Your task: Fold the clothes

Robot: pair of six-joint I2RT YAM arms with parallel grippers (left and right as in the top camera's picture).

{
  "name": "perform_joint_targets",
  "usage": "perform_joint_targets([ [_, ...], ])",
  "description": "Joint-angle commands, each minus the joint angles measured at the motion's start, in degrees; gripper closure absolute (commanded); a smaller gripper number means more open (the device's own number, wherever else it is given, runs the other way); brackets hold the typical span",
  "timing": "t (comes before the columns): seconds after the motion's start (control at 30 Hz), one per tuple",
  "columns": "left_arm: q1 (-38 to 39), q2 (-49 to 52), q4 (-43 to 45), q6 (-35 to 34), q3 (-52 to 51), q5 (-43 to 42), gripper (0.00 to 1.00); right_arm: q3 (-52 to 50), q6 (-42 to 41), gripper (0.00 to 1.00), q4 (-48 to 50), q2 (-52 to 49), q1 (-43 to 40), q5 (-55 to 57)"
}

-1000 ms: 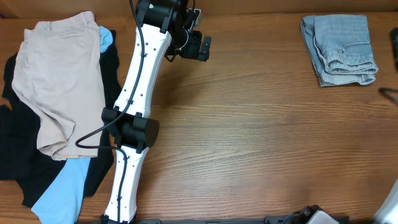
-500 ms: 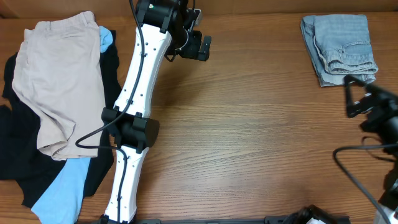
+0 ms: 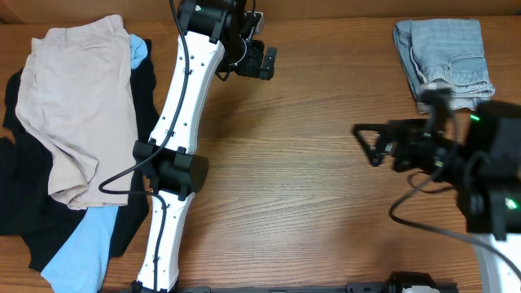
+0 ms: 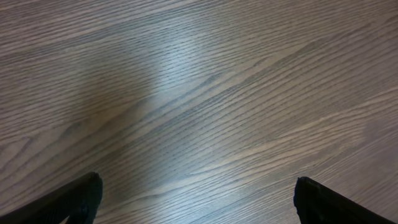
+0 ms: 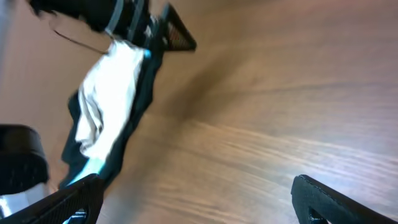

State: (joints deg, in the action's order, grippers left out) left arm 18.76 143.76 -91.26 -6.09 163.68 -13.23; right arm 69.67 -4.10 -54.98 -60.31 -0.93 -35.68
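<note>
Left pincer (image 4: 196, 200) and right pincer (image 3: 364, 145) both gape empty above the wooden bench (image 3: 301, 203); folded denim shorts (image 3: 446, 59) lie far right.

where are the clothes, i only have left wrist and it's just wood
observer: an unfolded pile lies on the left of the table, with beige shorts on top.
operator: anything folded
observer: yes, denim shorts sit folded at the far right corner.
operator: where's the right gripper
observer: the right gripper is open and holds nothing. It is over the table right of the middle and points toward the pile.
</note>
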Motion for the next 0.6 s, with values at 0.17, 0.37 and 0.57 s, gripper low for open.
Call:
perform_joint_targets([
  [0.17,0.04,-0.63,0.04,-0.79,0.57,0.33,0.00,0.04,-0.17,0.00,5.99,-12.31,1.62,12.15],
  [0.37,0.04,-0.63,0.04,-0.79,0.57,0.33,0.00,-2.71,-0.13,0.00,15.67,-18.49,1.64,14.23],
  [0.57,0.04,-0.63,0.04,-0.79,0.57,0.33,0.00,-12.61,-0.17,0.00,32.22,-14.91,5.27,16.33],
])
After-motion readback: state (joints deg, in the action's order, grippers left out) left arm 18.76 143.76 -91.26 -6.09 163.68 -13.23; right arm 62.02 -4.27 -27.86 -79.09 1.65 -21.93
